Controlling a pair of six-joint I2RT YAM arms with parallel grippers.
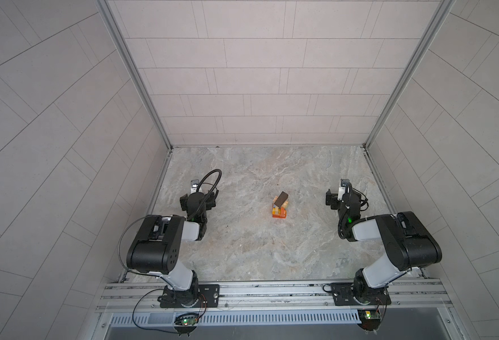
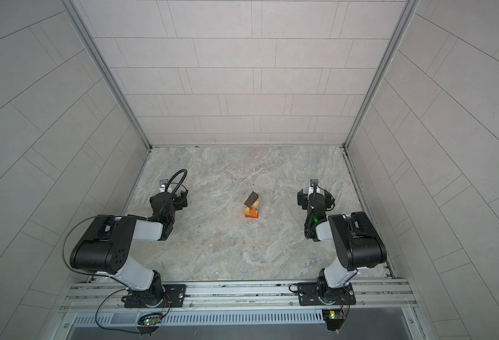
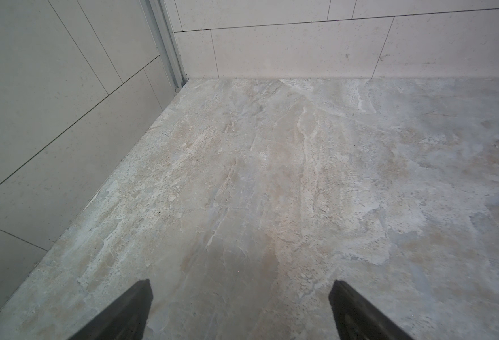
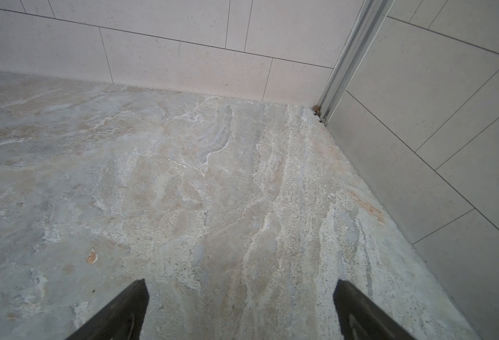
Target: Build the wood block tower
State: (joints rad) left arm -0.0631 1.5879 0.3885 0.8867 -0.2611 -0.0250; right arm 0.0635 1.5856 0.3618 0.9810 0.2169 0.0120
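Observation:
The tower (image 1: 280, 207) (image 2: 251, 207) stands mid-table in both top views, a small criss-cross stack of wood blocks. Orange blocks (image 1: 279, 215) form its base, yellow and tan ones lie above, and a dark brown block (image 1: 282, 198) (image 2: 251, 199) lies tilted on top. My left gripper (image 1: 198, 196) (image 2: 169, 197) hovers well to the tower's left, and its wrist view shows it open (image 3: 240, 284) over bare table. My right gripper (image 1: 344, 197) (image 2: 313, 196) is well to the tower's right, likewise open (image 4: 240, 284) and empty. Neither wrist view shows the tower.
The marble-patterned table (image 1: 257, 253) is enclosed by tiled walls at the left (image 3: 51, 117), back (image 1: 257, 88) and right (image 4: 448, 147). An aluminium rail (image 1: 271, 291) carrying both arm bases runs along the front edge.

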